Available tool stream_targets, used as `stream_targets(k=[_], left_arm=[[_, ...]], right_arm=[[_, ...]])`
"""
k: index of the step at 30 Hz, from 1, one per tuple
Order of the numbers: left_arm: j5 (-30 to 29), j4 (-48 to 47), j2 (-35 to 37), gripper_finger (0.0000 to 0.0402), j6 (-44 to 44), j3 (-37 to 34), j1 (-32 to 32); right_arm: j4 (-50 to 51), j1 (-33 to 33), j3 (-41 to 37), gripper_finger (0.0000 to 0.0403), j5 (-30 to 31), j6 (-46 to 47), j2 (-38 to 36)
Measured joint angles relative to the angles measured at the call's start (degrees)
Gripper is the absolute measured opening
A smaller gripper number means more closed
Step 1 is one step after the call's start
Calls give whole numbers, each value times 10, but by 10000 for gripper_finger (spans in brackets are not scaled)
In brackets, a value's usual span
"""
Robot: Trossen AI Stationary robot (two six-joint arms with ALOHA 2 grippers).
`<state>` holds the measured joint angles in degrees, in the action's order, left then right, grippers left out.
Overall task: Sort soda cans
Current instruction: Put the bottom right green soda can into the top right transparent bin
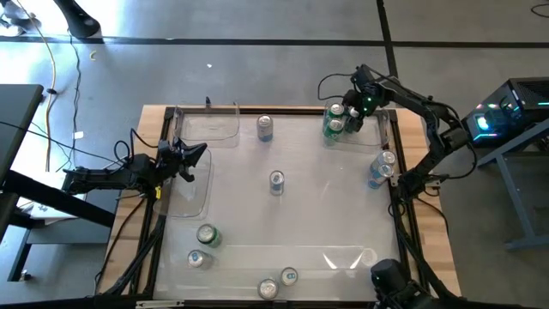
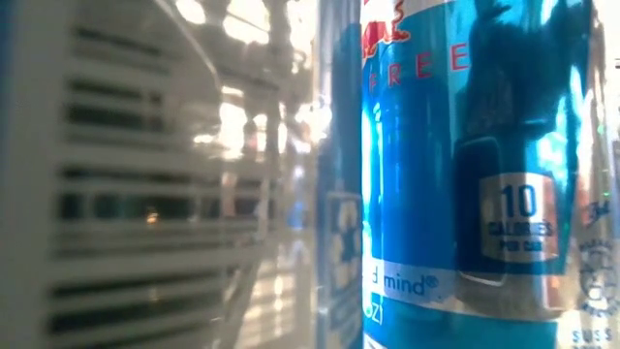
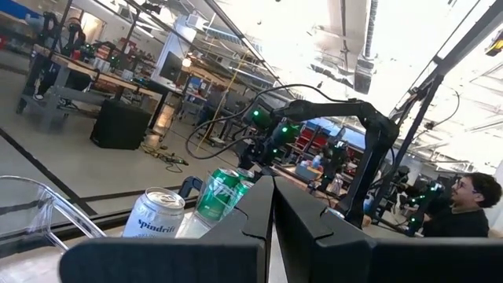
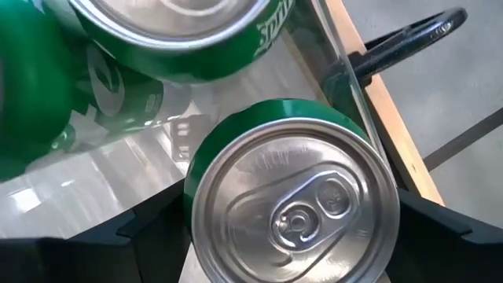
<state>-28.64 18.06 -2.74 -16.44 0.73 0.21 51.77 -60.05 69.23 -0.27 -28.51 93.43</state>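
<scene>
I see the green aluminium soda can with the silver pull-tab top (image 4: 291, 196) standing upright between the fingers of my right end effector (image 1: 350, 116), in the far right corner of the table (image 1: 433, 249). The fingers stand apart on either side of the can's body; I cannot tell whether they touch it. Two more green cans stand just beside it, and in the high view the three form a tight group (image 1: 334, 120) inside a clear plastic tray (image 1: 382, 137) at that corner.

My left end effector (image 1: 190, 159) hangs over the left side of the table with its fingers pressed together, holding nothing.

Counting from above: three green cans at the right end effector, two blue-and-silver cans (image 1: 383, 167) at the right edge, one silver-blue can (image 1: 265, 127) at the far edge, one blue can (image 1: 276, 181) in the middle, one green can (image 1: 208, 234) and one blue can (image 1: 198, 257) near left, and two more (image 1: 279, 281) at the near edge. That makes eleven.
</scene>
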Motion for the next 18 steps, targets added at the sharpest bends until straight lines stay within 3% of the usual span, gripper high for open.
stream_targets(k=[18], left_arm=[[0,0,0,10,0,0,0]], right_arm=[[-6,0,0,323,-2,26,0]])
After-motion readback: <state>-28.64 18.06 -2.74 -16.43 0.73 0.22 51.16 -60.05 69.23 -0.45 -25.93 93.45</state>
